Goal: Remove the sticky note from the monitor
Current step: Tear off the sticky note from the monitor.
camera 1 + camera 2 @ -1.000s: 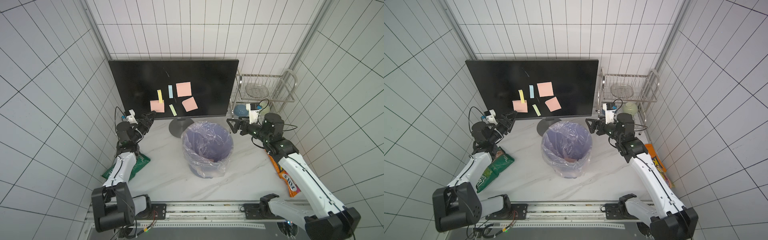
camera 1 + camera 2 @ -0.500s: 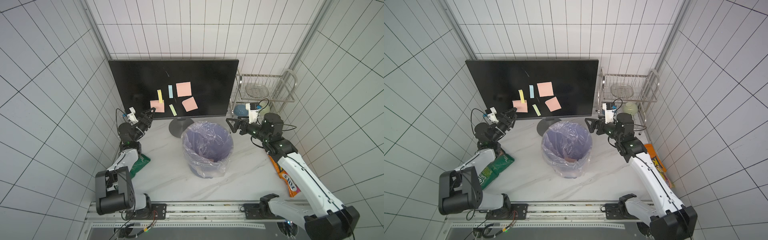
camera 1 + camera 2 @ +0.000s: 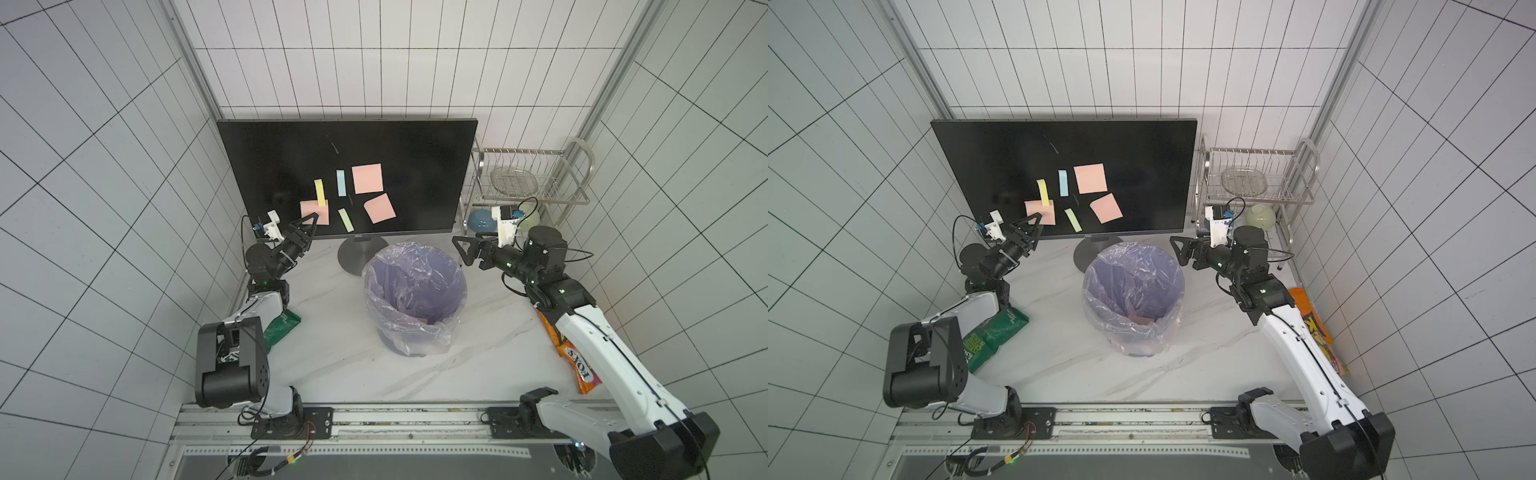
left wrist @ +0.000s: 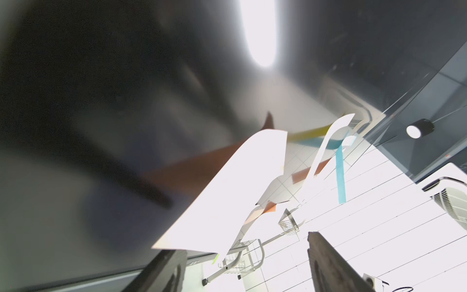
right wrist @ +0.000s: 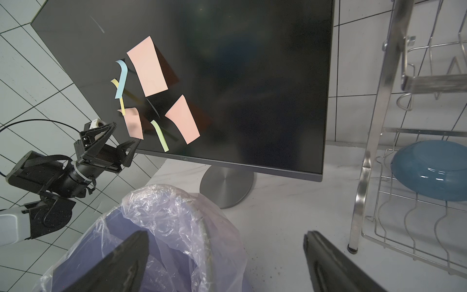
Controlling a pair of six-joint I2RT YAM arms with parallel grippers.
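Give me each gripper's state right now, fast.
Left gripper: open, jaws spread at the lower corner of the leftmost pink sticky note, not clamped on it.
Right gripper: open, holding nothing.

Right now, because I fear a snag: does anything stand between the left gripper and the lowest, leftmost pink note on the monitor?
Nothing visible does. The left gripper, jaws open, is already at the lower corner of that pink note. The yellow strip overlaps only its top edge.

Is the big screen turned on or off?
Off, it seems: the monitor shows only flat black, no picture or glow. The pink sticky note and the other colours are paper stuck on it.
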